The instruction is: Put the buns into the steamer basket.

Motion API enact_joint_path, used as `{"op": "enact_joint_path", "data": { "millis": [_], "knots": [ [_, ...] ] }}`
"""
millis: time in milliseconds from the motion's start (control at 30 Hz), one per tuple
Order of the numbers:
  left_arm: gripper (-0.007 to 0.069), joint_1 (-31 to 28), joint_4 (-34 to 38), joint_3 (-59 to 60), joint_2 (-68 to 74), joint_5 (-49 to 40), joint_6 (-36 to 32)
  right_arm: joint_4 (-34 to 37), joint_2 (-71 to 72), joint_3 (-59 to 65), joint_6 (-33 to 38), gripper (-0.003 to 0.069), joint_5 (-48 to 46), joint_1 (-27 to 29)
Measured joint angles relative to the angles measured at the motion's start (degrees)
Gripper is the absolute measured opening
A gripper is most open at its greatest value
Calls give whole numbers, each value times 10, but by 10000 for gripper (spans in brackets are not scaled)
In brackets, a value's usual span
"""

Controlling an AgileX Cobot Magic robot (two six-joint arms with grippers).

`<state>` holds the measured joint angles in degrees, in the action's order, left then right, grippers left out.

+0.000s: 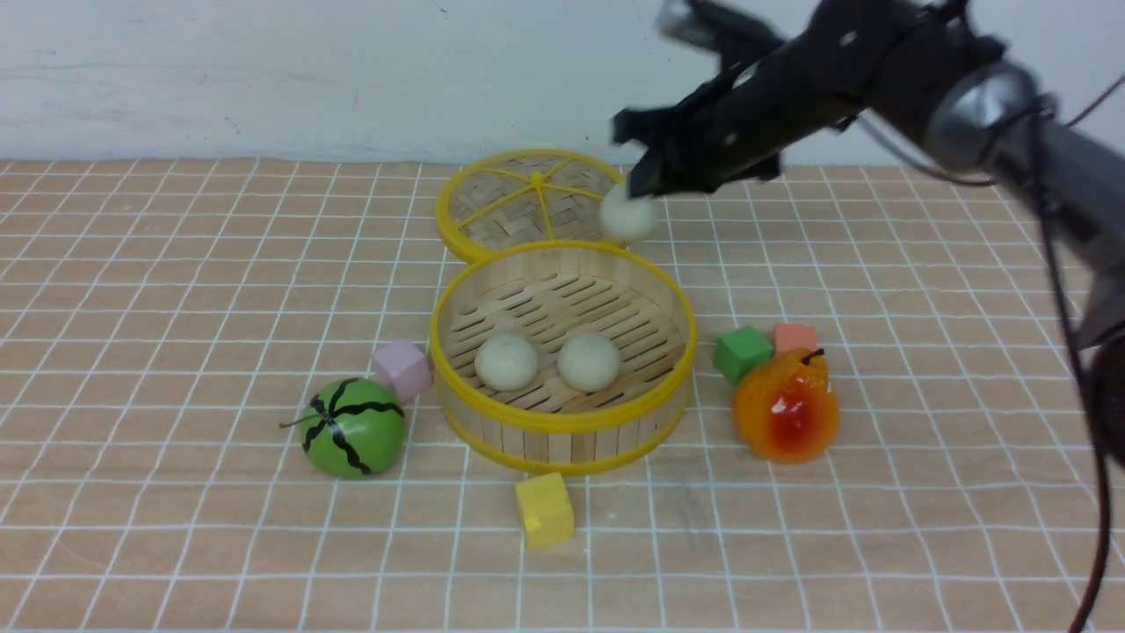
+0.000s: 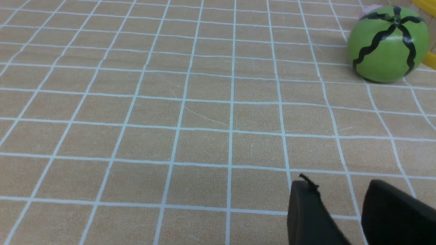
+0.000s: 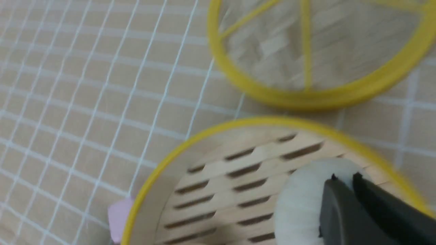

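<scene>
2 buns in the basket, side by side on the slats. 3rd bun is up in my R gripper, tips clamped on it, nr the lid. Lid's just behind the basket. L gripper: tips apart, nothing between. Melon + purple cube L of basket; green cube, pink cube, pear R; yellow cube on my side.
</scene>
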<state>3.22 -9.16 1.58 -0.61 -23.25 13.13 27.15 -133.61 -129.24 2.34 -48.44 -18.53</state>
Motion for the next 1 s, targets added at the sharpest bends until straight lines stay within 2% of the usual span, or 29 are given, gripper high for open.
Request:
{"op": "enact_joint_path", "data": {
  "millis": [233, 500, 633, 833, 900, 933, 1000],
  "knots": [
    [238, 0, 0, 0, 0, 0, 0, -41, -43, 1, -8, 71, 1, -21],
    [238, 0, 0, 0, 0, 0, 0, -50, -32, 5, -23, 314, 3, -14],
    [238, 0, 0, 0, 0, 0, 0, -46, 17, 15, -23, 391, -42, 1],
    [238, 0, 0, 0, 0, 0, 0, -44, 159, 112, -18, 393, -61, 43],
    [238, 0, 0, 0, 0, 0, 0, -67, 277, 200, 3, 355, -73, 66],
    [238, 0, 0, 0, 0, 0, 0, -70, 277, 207, 5, 351, -74, 67],
    [238, 0, 0, 0, 0, 0, 0, -121, 398, 304, 17, 282, -85, 71]
  ]
}}
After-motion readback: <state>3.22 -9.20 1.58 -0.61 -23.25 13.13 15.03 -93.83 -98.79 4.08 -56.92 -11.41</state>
